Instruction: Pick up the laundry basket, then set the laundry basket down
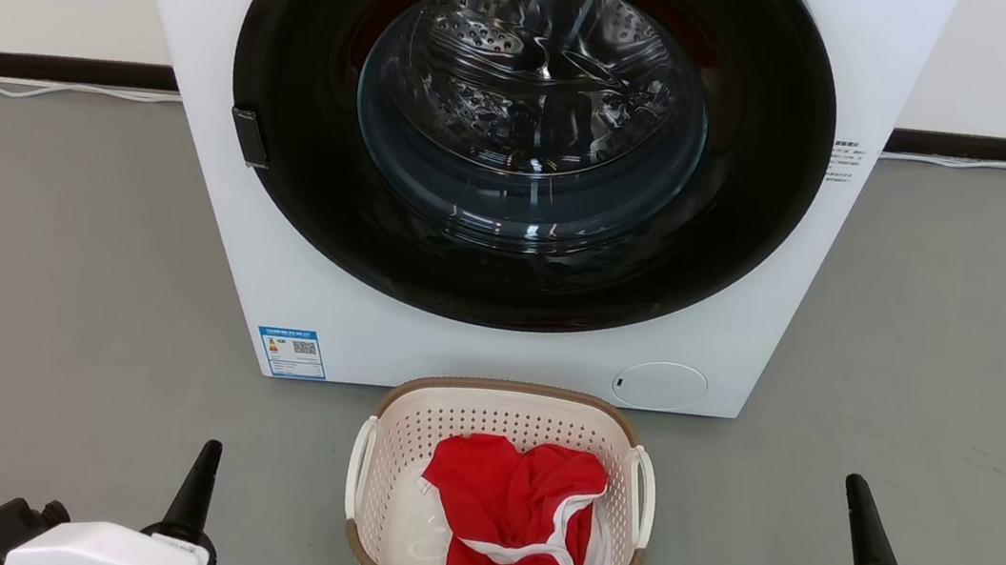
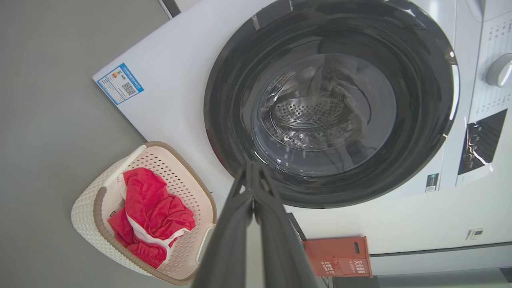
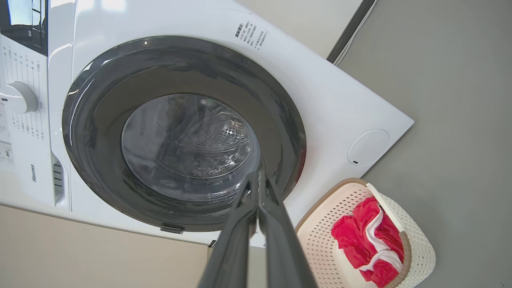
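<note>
While the left end effector (image 1: 210,450) and right end effector (image 1: 855,486) pointed upward, closed and empty, flanking the laundry basket (image 1: 509,387), its near wall was cropped.

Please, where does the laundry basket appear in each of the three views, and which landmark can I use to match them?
Head view: the laundry basket is at the bottom centre.
Left wrist view: the laundry basket is at the lower left, tilted in the picture.
Right wrist view: the laundry basket is at the lower right corner.
Shared landmark: the washing machine door, round and dark, is next to the basket in every view.
</note>
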Motion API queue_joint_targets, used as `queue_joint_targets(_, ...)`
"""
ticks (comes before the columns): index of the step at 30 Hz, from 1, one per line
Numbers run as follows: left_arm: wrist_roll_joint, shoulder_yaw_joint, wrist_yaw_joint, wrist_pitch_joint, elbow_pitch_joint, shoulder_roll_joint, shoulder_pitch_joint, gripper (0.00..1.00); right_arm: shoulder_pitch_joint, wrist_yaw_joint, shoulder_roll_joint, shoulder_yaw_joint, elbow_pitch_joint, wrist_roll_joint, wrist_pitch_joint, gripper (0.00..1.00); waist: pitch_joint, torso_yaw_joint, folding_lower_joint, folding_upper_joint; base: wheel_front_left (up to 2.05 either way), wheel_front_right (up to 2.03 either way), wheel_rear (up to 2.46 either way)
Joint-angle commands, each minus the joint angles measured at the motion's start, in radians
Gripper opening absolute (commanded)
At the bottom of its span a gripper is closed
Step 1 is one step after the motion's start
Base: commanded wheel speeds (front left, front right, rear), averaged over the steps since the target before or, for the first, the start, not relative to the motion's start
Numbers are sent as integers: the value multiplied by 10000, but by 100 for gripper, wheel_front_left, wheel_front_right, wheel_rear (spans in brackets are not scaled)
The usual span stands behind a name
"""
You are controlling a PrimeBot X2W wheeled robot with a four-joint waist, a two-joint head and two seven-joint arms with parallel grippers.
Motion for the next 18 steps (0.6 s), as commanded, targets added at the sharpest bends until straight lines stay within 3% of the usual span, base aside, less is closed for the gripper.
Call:
queue_joint_targets(1, -283, 273, -111, 52, -326, 42, -590, 0, -444, 58, -72, 136, -327, 344, 77, 0, 2, 4, -1, 0, 0, 0, 0)
queue_joint_targets(18, -1820, 509, -265, 432, -460, -5, -729, 0, -525, 64, -78, 79, -365, 2435, 300, 0, 28, 57, -1, 0, 0, 0, 0)
